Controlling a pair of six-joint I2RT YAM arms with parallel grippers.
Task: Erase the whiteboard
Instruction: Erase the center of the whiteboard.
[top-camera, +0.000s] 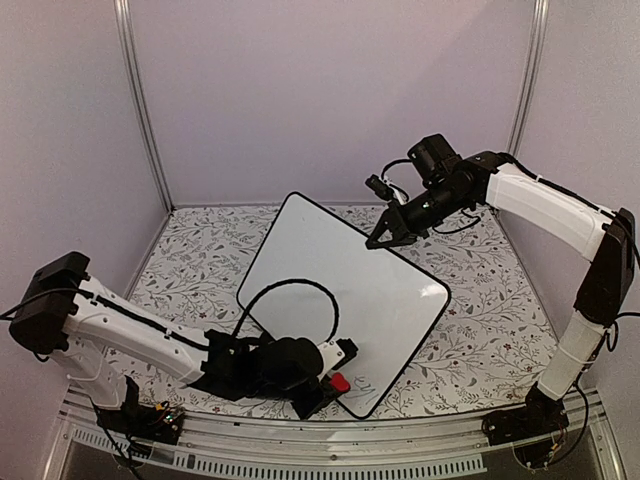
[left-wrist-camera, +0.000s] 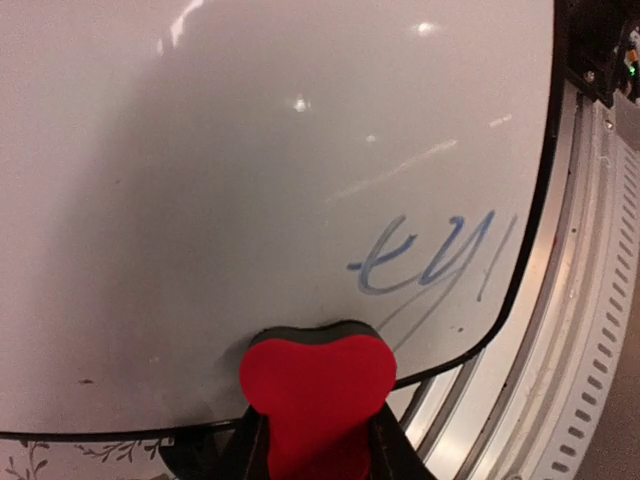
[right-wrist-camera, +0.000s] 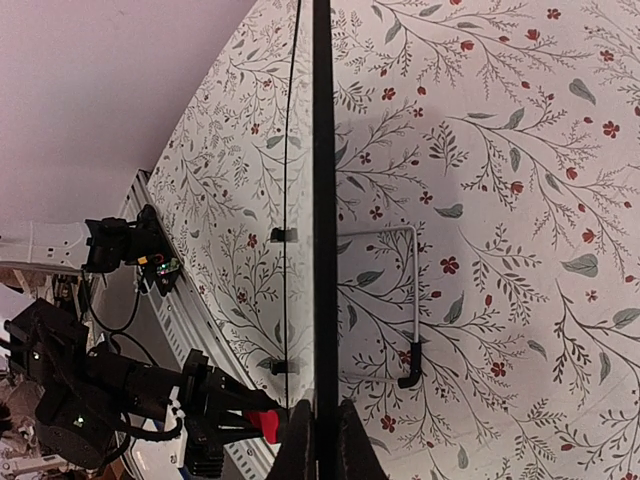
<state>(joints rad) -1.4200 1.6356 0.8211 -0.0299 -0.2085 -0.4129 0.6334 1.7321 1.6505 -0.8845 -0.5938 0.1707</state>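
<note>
Though mostly cropped from view, left gripper (left-wrist-camera: 318, 452) clamps red eraser (left-wrist-camera: 318, 390), right gripper (right-wrist-camera: 322, 445) pinches whiteboard (top-camera: 340, 270) rim.

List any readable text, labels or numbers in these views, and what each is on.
"ey" and then a slanted stroke: blue cursive writing near a corner of the board, left wrist view; the reading is uncertain.
The same writing in the top view: too small to read.
Eraser: no text visible.
Right wrist view: no text to read.
</note>
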